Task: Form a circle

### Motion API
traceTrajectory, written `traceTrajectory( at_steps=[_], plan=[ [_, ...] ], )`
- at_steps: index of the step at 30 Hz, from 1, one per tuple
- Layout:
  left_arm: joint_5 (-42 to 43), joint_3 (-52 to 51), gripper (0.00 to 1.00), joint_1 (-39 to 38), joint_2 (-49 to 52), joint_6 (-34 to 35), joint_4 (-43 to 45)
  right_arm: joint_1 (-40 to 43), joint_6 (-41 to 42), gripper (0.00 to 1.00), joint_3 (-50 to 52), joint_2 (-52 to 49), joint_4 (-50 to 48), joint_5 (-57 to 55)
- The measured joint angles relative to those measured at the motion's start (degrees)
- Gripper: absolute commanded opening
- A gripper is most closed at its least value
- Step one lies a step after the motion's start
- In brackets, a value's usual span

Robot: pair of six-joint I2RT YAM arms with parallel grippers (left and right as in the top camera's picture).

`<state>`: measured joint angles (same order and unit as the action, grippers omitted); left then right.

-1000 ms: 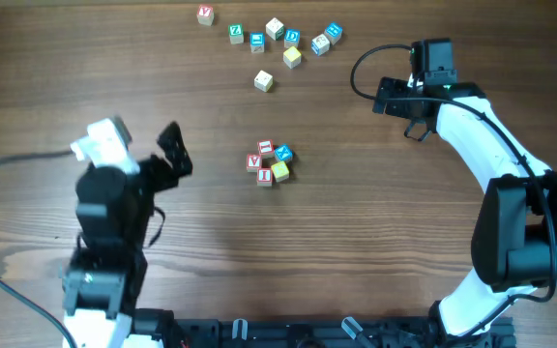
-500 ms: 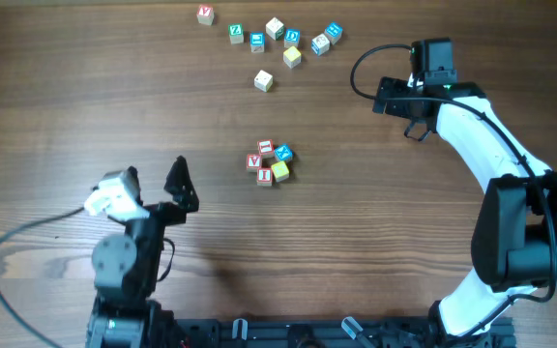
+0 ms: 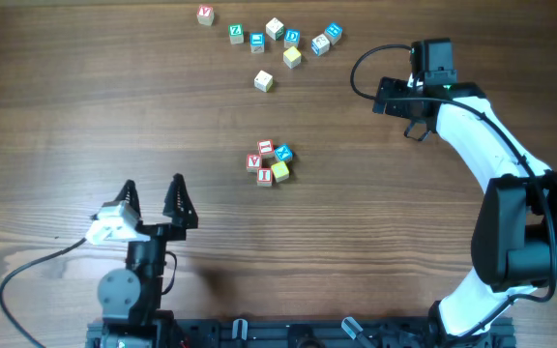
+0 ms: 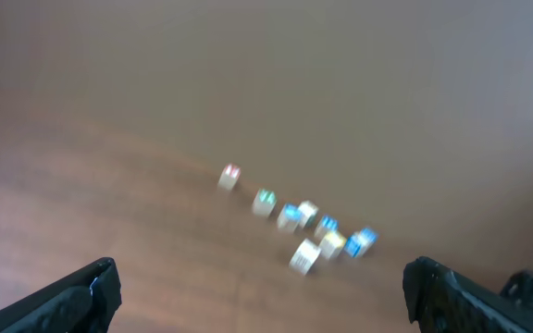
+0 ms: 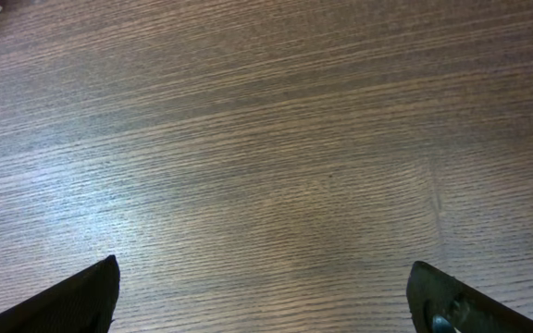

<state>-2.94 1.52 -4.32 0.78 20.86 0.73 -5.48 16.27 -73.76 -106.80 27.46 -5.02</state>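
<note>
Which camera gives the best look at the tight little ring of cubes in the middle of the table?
The overhead view: the circle sits unobstructed mid-table, every cube visible. The left wrist view, blurred, catches only the loose scattered cubes; the right wrist view shows almost only bare table.

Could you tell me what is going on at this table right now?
Nothing is being handled at this moment. A tight ring of five small lettered cubes sits mid-table, with loose cubes scattered along the far side. The left gripper is near the front edge and the right gripper is off to the right. Both are open, empty and well apart from the ring.
</note>
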Motion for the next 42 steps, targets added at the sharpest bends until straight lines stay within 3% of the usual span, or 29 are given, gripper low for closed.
traceTrajectory(
  at_steps=[4,15,42],
  plan=[
    [0.0,-1.0,1.00,0.0,0.0,-0.5,-4.6,0.0,0.0,1.00,0.0,0.0,0.0,0.0],
    [0.0,-1.0,1.00,0.0,0.0,-11.2,-4.6,0.0,0.0,1.00,0.0,0.0,0.0,0.0],
    [0.0,-1.0,1.00,0.0,0.0,-11.8,-4.6,0.0,0.0,1.00,0.0,0.0,0.0,0.0]
  ],
)
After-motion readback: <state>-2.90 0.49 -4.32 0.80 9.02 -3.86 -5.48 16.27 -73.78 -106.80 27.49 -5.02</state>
